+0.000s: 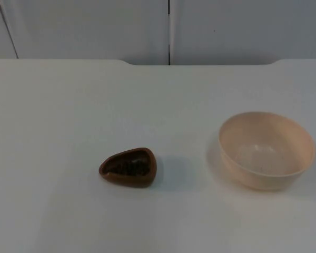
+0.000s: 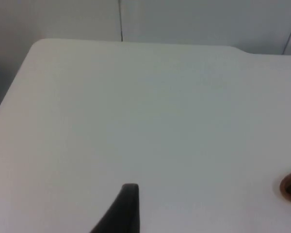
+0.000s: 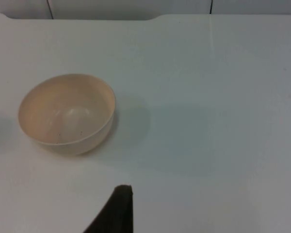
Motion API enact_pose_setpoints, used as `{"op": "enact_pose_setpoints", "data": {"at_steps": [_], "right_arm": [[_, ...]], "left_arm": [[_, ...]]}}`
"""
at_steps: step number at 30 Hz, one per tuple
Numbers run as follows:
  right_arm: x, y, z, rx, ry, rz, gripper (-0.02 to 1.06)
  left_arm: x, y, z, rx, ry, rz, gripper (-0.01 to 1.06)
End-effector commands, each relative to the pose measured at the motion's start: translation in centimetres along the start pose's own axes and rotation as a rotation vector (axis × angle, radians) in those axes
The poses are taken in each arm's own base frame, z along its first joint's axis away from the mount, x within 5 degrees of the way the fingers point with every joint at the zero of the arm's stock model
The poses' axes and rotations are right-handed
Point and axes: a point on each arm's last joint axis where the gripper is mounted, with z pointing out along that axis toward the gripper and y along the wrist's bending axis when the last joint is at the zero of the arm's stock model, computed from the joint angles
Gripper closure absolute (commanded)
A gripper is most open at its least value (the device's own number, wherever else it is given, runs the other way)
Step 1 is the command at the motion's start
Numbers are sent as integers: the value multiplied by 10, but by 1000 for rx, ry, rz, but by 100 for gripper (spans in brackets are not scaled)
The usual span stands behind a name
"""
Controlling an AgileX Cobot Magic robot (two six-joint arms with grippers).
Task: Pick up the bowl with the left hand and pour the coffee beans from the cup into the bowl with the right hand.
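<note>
Nothing gripped yet. Bowl [image 1: 267,150] sitting empty, upright, well apart from bean-filled cup [image 1: 128,167]. Left gripper [image 2: 121,208] hovering near cup, right gripper [image 3: 117,208] near bowl; can't tell fingers' state.

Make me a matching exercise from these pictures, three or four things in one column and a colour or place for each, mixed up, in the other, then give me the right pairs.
Things:
1. bowl
2. cup
3. coffee beans
4. table

Descriptions:
A. brown, standing near the middle of the table
B. white, ending at the grey partition wall
C. cream coloured, standing upright to the right of the cup, nothing inside
D. dark, lying inside the cup

Right pairs: 1-C, 2-A, 3-D, 4-B.

Neither the bowl nor the cup is held.
</note>
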Motion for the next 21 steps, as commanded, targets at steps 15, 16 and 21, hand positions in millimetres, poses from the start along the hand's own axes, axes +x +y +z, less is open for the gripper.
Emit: {"op": "enact_pose_setpoints", "data": {"at_steps": [15, 16, 21], "right_arm": [[0, 0, 0, 6, -6, 3, -1], [0, 0, 0, 6, -6, 3, -1], [0, 0, 0, 6, -6, 3, -1]], "left_arm": [[-56, -4, 24, 27, 62, -18, 4], [-58, -4, 27, 27, 71, -16, 4], [-66, -5, 34, 31, 93, -16, 4]]}}
